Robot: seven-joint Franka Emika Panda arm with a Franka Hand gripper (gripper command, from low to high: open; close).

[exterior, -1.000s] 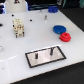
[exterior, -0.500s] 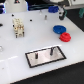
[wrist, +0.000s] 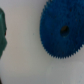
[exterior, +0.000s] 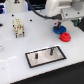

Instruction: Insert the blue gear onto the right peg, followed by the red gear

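The blue gear [exterior: 59, 29] lies flat on the white table at the exterior view's right, partly covered by my gripper [exterior: 60, 24]. The gripper hangs just above it, fingers apart, holding nothing. In the wrist view the blue gear [wrist: 62, 30] fills much of the picture, toothed rim and centre hole showing. The red gear [exterior: 64, 36] lies right beside the blue one, nearer the camera. The grey black-framed plate [exterior: 42, 60] lies in front, with the right peg [exterior: 50, 51] and the other peg [exterior: 36, 57] upright and bare.
A beige block-like fixture [exterior: 18, 27] stands at the exterior view's left. Blue and dark equipment lines the back edge. A dark green blurred shape [wrist: 2, 37] sits at the wrist picture's edge; I cannot tell what it is.
The arm has come down and a little toward the exterior view's left, bringing the gripper close over the blue gear. The gears and the plate have not moved.
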